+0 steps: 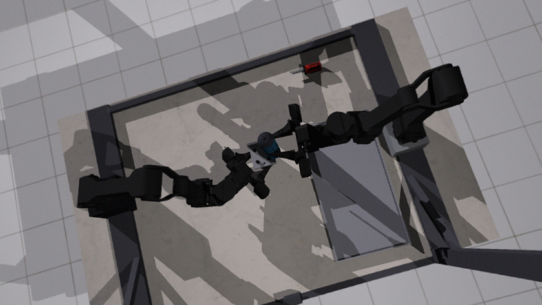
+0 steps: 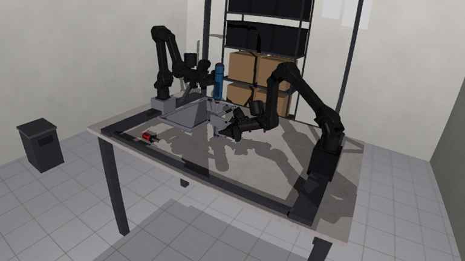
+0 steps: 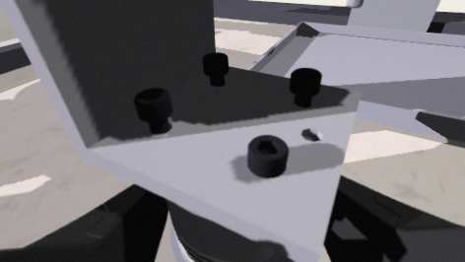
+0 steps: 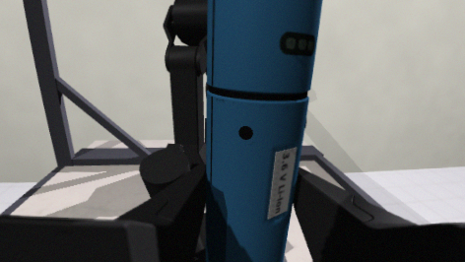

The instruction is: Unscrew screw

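The joint module (image 2: 218, 130) (image 3: 194, 229) stands upright with the pale angled bracket (image 2: 218, 121) (image 3: 197, 160) on top. My left gripper (image 1: 256, 166) (image 3: 235, 173) is shut on the module below the bracket. In the left wrist view three black screws (image 3: 153, 104) (image 3: 216, 65) (image 3: 305, 83) stand raised. One screw (image 3: 267, 157) sits low, its head against the plate, beside a small empty hole (image 3: 312, 134). My right gripper (image 2: 215, 82) (image 4: 248, 174) is shut on the electric screwdriver (image 1: 270, 146) (image 2: 218, 81) (image 4: 256, 123), upright above the bracket. Whether its bit touches anything is not clear.
A grey tray (image 1: 381, 167) (image 2: 183, 123) lies beside the module, below the right arm. A red hand screwdriver (image 1: 312, 67) (image 2: 147, 136) lies near the table's edge frame. Both arms are close together around the module, and the raised bracket wall stands beside the screws.
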You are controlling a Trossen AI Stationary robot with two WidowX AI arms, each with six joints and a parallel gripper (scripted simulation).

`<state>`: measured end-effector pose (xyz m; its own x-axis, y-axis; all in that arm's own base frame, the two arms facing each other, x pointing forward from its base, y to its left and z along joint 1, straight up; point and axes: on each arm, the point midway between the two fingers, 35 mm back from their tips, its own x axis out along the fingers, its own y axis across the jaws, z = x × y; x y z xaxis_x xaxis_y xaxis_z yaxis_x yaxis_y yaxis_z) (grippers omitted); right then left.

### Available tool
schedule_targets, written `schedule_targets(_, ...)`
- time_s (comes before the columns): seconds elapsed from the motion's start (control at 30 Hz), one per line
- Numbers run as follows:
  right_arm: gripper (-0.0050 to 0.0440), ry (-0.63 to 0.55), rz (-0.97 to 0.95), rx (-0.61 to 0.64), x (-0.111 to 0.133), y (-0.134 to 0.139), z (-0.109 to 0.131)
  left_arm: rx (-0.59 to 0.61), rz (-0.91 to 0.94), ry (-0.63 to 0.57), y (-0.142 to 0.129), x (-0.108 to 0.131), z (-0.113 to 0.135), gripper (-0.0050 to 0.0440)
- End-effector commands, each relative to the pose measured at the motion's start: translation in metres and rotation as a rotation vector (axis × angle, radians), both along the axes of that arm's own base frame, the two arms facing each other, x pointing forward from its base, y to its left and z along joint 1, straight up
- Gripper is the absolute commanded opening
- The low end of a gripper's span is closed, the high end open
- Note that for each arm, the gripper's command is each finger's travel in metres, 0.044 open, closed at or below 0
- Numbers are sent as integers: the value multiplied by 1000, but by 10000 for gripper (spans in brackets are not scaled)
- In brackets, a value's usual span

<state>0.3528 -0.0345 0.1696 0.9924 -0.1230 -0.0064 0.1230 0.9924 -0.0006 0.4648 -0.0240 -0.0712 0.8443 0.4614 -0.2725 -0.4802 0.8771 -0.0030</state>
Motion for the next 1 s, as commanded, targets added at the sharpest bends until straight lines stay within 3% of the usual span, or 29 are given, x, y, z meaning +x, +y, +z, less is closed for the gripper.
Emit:
schedule_targets(0.0,161,-57,3,-10,4,0,18,-5,-1,-19,-1,3,8,244)
schedule_targets(0.3,161,-59,2,-10,10,-2,20,-5,-1,-19,-1,3,8,244)
schedule_targets(0.8,161,-58,2,-10,59,-9,19,-5,-1,-19,-1,3,8,244)
schedule_targets(0.97,161,-58,4,-10,65,-10,20,-5,-1,-19,-1,3,8,244)
